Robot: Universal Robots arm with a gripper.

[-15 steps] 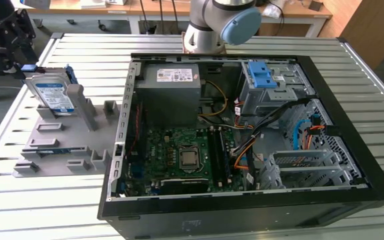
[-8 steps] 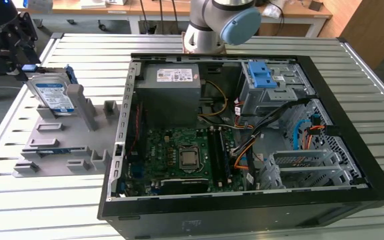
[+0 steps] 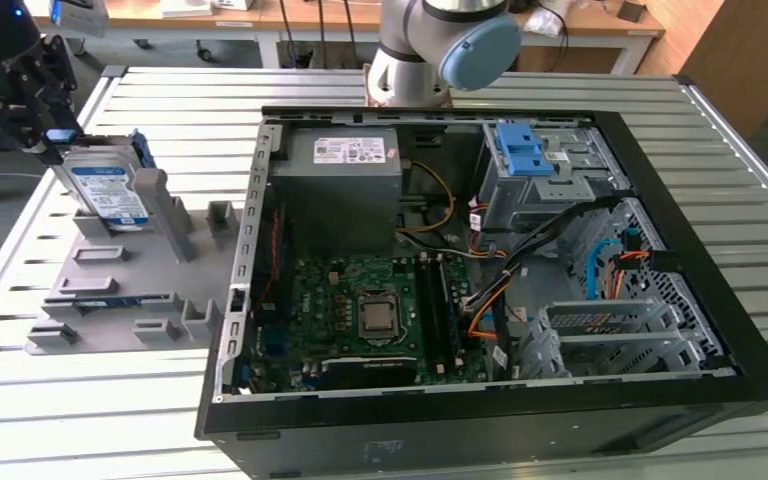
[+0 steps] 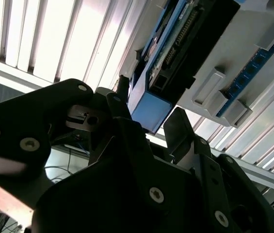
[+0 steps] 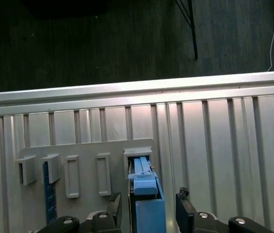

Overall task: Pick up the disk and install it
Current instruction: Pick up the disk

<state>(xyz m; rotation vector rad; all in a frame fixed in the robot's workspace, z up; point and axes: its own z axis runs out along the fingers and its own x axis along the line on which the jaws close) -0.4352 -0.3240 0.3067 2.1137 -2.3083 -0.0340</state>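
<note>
The black two-fingered gripper (image 5: 148, 206) is unclenched, its fingers straddling the flat silver-metal disk in its blue plastic carrier frame (image 3: 101, 188). The disk stands on edge just below the gripper, in a slot of the pale grey plastic fixture plate (image 5: 86, 148). Small gaps seem to show on both sides. A good grasp, I judge, wants the fingers centred and square, closing evenly so the disk does not tilt in its slot.
</note>
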